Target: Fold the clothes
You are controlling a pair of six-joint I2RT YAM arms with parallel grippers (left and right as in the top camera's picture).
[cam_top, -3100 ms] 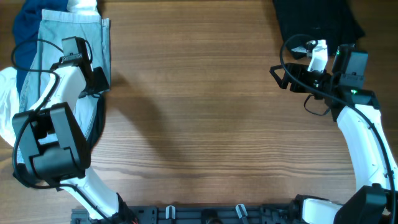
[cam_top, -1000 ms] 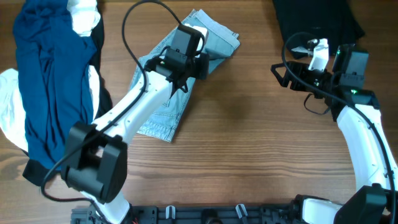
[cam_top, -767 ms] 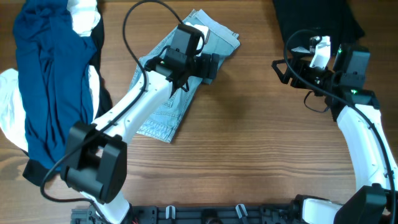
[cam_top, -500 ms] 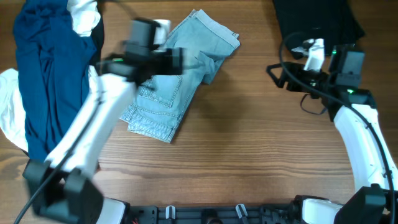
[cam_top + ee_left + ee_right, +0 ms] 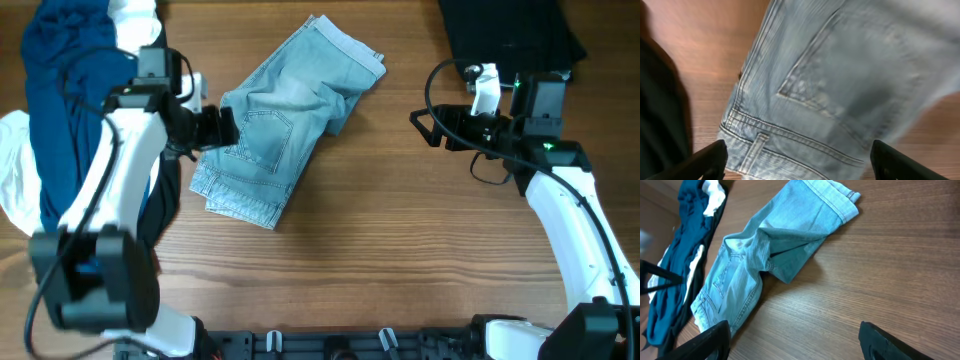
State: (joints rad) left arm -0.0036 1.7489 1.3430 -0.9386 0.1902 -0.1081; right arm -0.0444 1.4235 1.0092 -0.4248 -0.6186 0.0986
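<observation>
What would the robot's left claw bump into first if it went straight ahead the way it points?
The denim shorts. The left gripper points at them with its jaws open, and its wrist camera shows the back pocket straight ahead. Whether it would touch the cloth or skim over it is unclear.

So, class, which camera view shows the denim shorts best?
Overhead: the denim shorts lie whole in frame, seen flat-on. Right wrist shows them obliquely; left wrist only a back pocket and waistband, close up.
</observation>
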